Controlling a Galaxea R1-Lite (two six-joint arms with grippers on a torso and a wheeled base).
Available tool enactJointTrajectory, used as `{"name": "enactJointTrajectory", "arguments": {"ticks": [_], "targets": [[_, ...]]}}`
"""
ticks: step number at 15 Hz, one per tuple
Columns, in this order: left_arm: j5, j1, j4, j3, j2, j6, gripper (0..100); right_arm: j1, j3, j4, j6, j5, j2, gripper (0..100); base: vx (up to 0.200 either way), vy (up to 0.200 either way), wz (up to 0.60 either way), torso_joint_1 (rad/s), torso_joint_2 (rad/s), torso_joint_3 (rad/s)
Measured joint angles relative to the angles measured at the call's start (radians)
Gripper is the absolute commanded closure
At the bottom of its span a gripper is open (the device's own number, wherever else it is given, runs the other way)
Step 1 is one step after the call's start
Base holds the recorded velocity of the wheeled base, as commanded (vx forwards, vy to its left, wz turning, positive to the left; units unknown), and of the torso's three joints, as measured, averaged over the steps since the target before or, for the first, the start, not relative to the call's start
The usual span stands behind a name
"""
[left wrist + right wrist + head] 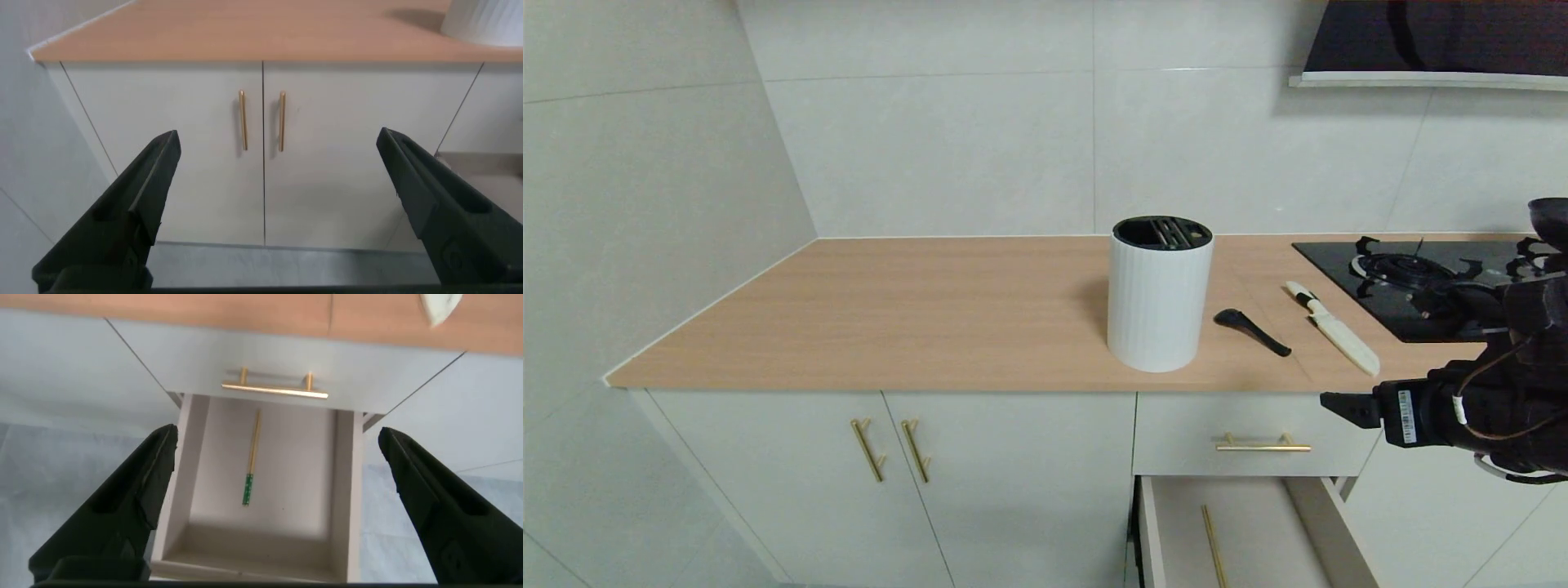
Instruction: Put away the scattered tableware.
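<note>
Head view: a kitchen corner with pale grey tiled walls (931,147) and a long wood-grain worktop (915,318) on white cabinets. A tall white ribbed holder (1159,302) with a black slotted top stands upright on the worktop and serves as the landmark here. Just to the robot's right of the holder a black spoon (1251,331) lies flat on the wood. Farther right of it lies a knife (1334,328) with a white blade, apart from the spoon. Beyond the knife, still farther from the holder, a black gas hob (1413,282) is set into the worktop, with a dark hood (1437,41) on the wall above it. Below and left of the holder are two cabinet doors (792,482) with gold bar handles. Below the holder a drawer (1152,531) stands pulled out, and one chopstick (1214,547) lies inside it. The right end effector (278,437) hangs over that drawer, its two dark fingers spread wide apart and holding nothing. The left end effector (278,139) faces the cabinet doors left of the holder, its fingers likewise spread wide and holding nothing.
</note>
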Motion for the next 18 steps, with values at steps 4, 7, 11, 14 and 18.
{"name": "enactJointTrajectory", "arguments": {"ticks": [4, 7, 11, 14, 18], "targets": [[0.0, 0.0, 0.001, 0.0, 0.0, 0.0, 0, 0.0, -0.001, -0.005, 0.0, 0.003, 0.003, 0, 0.0, 0.0, 0.0, 0.019, -0.04, -0.017], [0.0, 0.0, 0.0, 0.0, 0.0, 0.0, 0, 0.0, -0.035, -0.071, -0.001, 0.006, 0.027, 0, 0.0, 0.0, 0.0, 0.0, 0.0, 0.0], [0.0, 0.0, 0.0, 0.0, 0.0, 0.0, 0, -0.037, -0.224, -0.094, -0.048, 0.069, 0.164, 0, 0.0, 0.0, 0.0, 0.0, 0.0, 0.0], [0.0, 0.0, 0.0, 0.0, 0.0, 0.0, 0, -0.1, -0.405, -0.096, -0.069, 0.178, 0.301, 0, 0.0, 0.0, 0.0, 0.0, 0.0, 0.0], [0.0, 0.0, 0.0, 0.0, 0.0, 0.0, 0, -0.196, -0.502, -0.142, -0.196, 0.411, 0.446, 0, 0.0, 0.0, 0.0, 0.0, 0.0, 0.0]]}}
